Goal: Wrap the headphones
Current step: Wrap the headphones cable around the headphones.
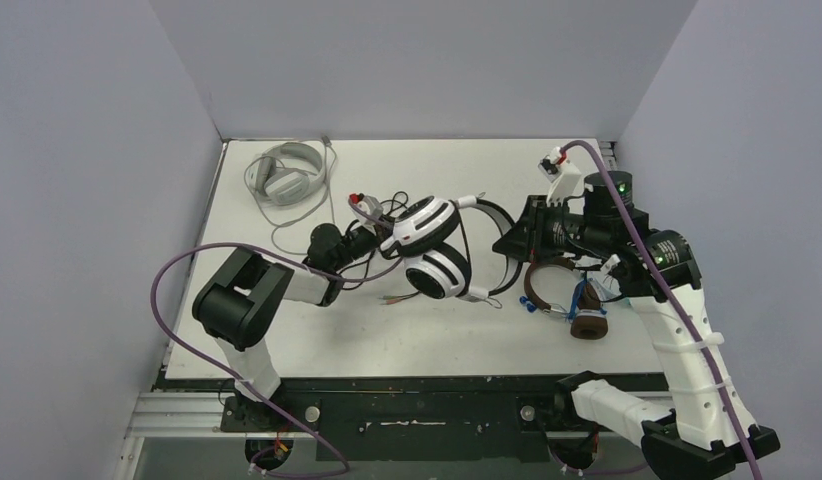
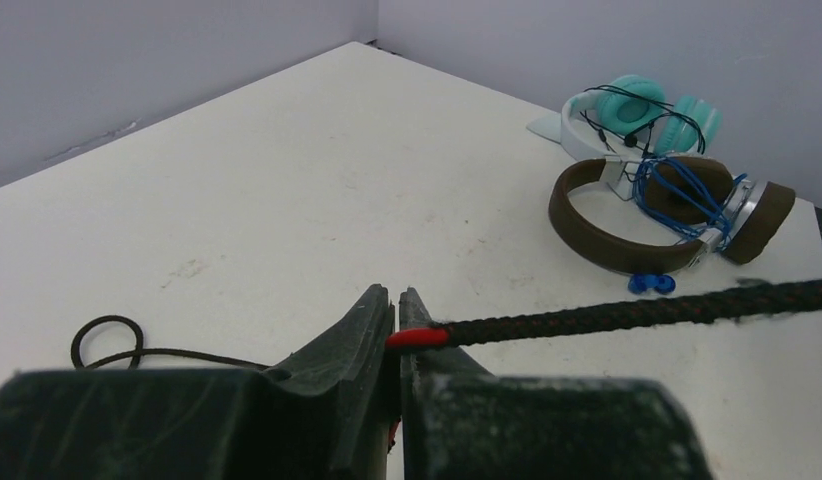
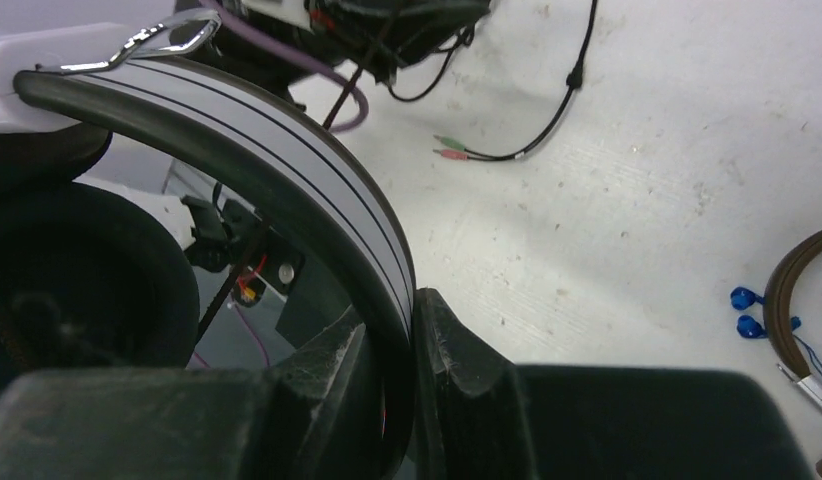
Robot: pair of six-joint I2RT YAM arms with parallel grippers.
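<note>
The black-and-white headphones (image 1: 432,245) hang mid-table between my two grippers. My right gripper (image 3: 392,320) is shut on their black-striped white headband (image 3: 287,160), with a black ear cushion (image 3: 77,270) at the left of that view. In the top view the right gripper (image 1: 509,238) sits just right of the ear cups. My left gripper (image 2: 397,300) is shut on the red sleeve (image 2: 419,337) of their black braided cable (image 2: 627,312), which stretches off to the right. From above, the left gripper (image 1: 379,240) is close to the left of the cups.
Brown headphones (image 2: 667,215) with a blue cable lie on the table beside teal ones (image 2: 647,110); the brown pair (image 1: 562,295) is under my right arm. Pale grey headphones (image 1: 287,175) lie at the back left. Green and pink plugs (image 3: 449,148) rest on the table.
</note>
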